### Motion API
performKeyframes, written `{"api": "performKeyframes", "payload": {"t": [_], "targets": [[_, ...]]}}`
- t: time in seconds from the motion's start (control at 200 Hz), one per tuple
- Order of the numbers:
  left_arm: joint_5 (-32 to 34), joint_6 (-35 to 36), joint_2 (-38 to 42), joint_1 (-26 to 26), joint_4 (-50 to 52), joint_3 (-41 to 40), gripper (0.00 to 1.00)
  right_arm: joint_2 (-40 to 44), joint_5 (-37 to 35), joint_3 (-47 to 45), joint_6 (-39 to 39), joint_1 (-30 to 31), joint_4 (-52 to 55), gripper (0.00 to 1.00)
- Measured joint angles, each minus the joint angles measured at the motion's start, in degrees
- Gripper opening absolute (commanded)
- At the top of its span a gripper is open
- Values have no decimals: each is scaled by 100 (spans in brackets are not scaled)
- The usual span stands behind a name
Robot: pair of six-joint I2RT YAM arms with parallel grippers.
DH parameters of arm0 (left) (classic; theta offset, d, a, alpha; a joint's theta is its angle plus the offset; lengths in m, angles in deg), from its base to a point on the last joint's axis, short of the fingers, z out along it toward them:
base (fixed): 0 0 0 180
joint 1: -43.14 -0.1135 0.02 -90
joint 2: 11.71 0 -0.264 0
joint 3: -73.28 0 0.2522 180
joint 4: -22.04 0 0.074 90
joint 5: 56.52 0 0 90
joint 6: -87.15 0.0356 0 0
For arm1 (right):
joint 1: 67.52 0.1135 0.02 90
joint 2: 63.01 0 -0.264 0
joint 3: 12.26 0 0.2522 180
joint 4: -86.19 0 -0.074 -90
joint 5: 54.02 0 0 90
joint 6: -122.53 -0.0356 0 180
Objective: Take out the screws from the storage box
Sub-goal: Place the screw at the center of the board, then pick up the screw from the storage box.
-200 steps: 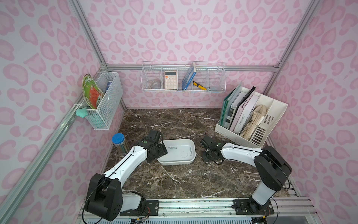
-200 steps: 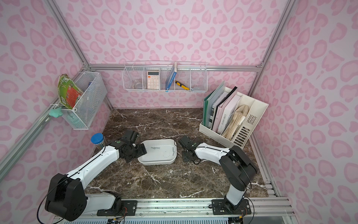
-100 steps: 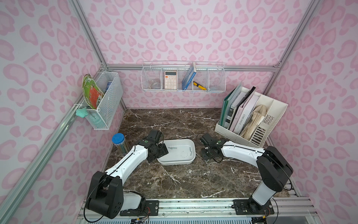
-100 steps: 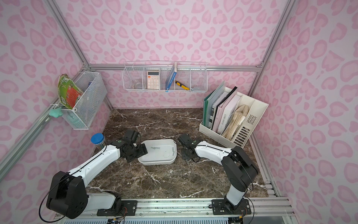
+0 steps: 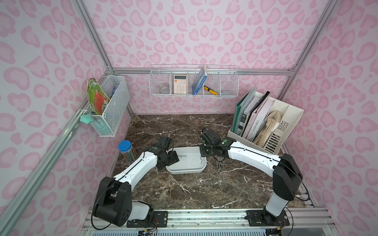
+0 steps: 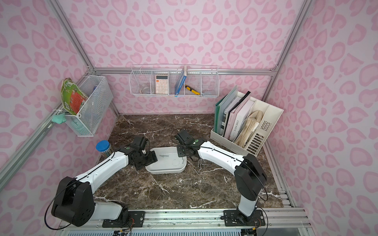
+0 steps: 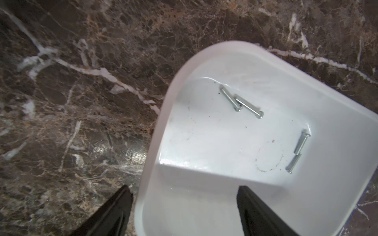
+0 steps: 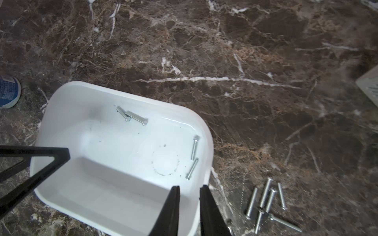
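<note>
screws (image 8: 192,168) in storage box (image 8: 112,163) — just beyond right pincer (image 8: 190,187) (slightly parted)

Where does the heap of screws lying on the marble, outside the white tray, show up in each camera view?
Top view: heap of screws just off the storage box's short end, on the robot's right.
Top view: same place.
Left wrist: not in it.
Right wrist: on the marble past the box's short end.
Shared landmark: the storage box, seen in all four views.
</note>
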Motion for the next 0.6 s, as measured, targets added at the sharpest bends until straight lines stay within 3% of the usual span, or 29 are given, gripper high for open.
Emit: {"api": "performKeyframes", "payload": {"t": [0.225,0.6], "targets": [[-214,13,2,15,-133,-127,85,-761,-50,564,42,258,317,22],[-546,-221,487,140,-162,-490,85,-1292,-212,638,-37,330,654,22]]}}
